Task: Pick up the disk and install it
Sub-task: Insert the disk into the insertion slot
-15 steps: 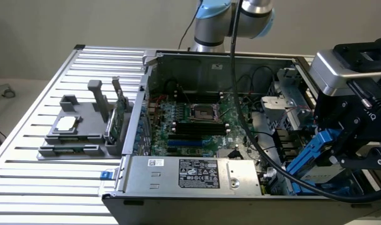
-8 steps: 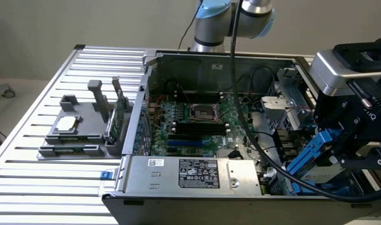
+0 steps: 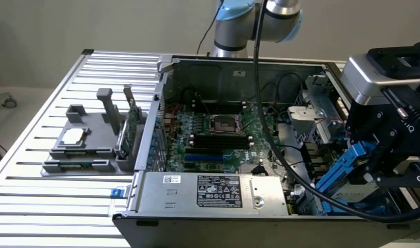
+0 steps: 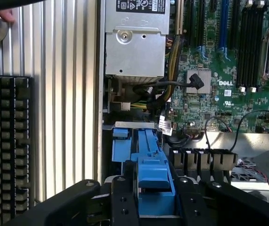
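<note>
Nearest us, the disk (image 4: 154,176) in its blue carrier sits within the claw (image 4: 155,202), tilted over the open case's (image 3: 160,103) corner on the exterior view's right. We cannot tell whether the claw grips it or has let go. A row of black blocks (image 4: 200,160) crowds one edge and the case wall runs along the other. Beyond lie the power supply (image 4: 134,52), the motherboard (image 4: 219,70) and the slatted bench (image 3: 58,201).

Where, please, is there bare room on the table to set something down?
Bare table slats lie below and above the grey fixture in the exterior view. Inside the computer case it is crowded, most around the disk.
</note>
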Controlling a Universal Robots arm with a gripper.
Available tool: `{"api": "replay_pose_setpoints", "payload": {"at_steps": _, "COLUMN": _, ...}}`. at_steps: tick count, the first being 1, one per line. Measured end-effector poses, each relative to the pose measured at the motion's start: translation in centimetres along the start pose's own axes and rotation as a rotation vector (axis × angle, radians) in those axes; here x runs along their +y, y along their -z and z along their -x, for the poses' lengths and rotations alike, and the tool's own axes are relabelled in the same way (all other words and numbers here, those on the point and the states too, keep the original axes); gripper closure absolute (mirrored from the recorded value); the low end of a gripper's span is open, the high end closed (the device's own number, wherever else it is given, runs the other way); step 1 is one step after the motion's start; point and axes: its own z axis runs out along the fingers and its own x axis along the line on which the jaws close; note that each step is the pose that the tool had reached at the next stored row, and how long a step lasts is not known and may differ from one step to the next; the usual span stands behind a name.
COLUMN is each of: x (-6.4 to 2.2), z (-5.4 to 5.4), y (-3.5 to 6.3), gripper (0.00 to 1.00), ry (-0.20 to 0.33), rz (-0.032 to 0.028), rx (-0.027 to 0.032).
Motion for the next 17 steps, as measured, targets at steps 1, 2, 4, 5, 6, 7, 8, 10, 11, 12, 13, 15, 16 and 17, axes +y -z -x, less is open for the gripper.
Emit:
{"api": "replay_pose_setpoints", "payload": {"at_steps": 1, "x": 0.00, "z": 0.00, "y": 0.00, "gripper": 0.60, "ry": -0.001, "rz": 0.0000, "rx": -0.0001}}
{"api": "replay_pose_setpoints", "payload": {"at_steps": 2, "x": 0.00, "z": 0.00, "y": -0.01, "gripper": 0.53, "ry": -0.003, "rz": 0.0000, "rx": -0.0001}}
{"api": "replay_pose_setpoints", "payload": {"at_steps": 4, "x": 0.00, "z": 0.00, "y": -0.01, "gripper": 0.47, "ry": -0.005, "rz": 0.0000, "rx": -0.0002}}
{"api": "replay_pose_setpoints", "payload": {"at_steps": 5, "x": 0.00, "z": 0.00, "y": -0.01, "gripper": 0.47, "ry": -0.006, "rz": -0.0001, "rx": -0.0002}}
{"api": "replay_pose_setpoints", "payload": {"at_steps": 6, "x": 0.00, "z": 0.00, "y": -0.01, "gripper": 0.47, "ry": -0.008, "rz": -0.0002, "rx": -0.0001}}
{"api": "replay_pose_setpoints", "payload": {"at_steps": 7, "x": 0.00, "z": 0.00, "y": -0.02, "gripper": 0.47, "ry": -0.009, "rz": -0.0002, "rx": -0.0002}}
{"api": "replay_pose_setpoints", "payload": {"at_steps": 8, "x": 0.00, "z": 0.00, "y": -0.02, "gripper": 0.47, "ry": -0.010, "rz": -0.0002, "rx": -0.0002}}
{"api": "replay_pose_setpoints", "payload": {"at_steps": 10, "x": 0.00, "z": 0.00, "y": -0.02, "gripper": 0.47, "ry": -0.010, "rz": -0.0002, "rx": -0.0002}}
{"api": "replay_pose_setpoints", "payload": {"at_steps": 11, "x": 0.00, "z": 0.00, "y": -0.02, "gripper": 0.47, "ry": -0.010, "rz": -0.0002, "rx": -0.0002}}
{"api": "replay_pose_setpoints", "payload": {"at_steps": 12, "x": 0.00, "z": 0.00, "y": -0.02, "gripper": 0.47, "ry": -0.010, "rz": -0.0002, "rx": -0.0003}}
{"api": "replay_pose_setpoints", "payload": {"at_steps": 13, "x": 0.00, "z": 0.00, "y": -0.01, "gripper": 0.47, "ry": -0.010, "rz": -0.0002, "rx": -0.0005}}
{"api": "replay_pose_setpoints", "payload": {"at_steps": 15, "x": 0.00, "z": 0.00, "y": 0.10, "gripper": 0.56, "ry": -0.010, "rz": -0.0002, "rx": -0.0004}}
{"api": "replay_pose_setpoints", "payload": {"at_steps": 16, "x": 0.00, "z": 0.01, "y": 0.19, "gripper": 0.56, "ry": -0.010, "rz": -0.0002, "rx": -0.0003}}
{"api": "replay_pose_setpoints", "payload": {"at_steps": 17, "x": 0.00, "z": 0.01, "y": 0.28, "gripper": 0.62, "ry": -0.010, "rz": -0.0003, "rx": -0.0002}}
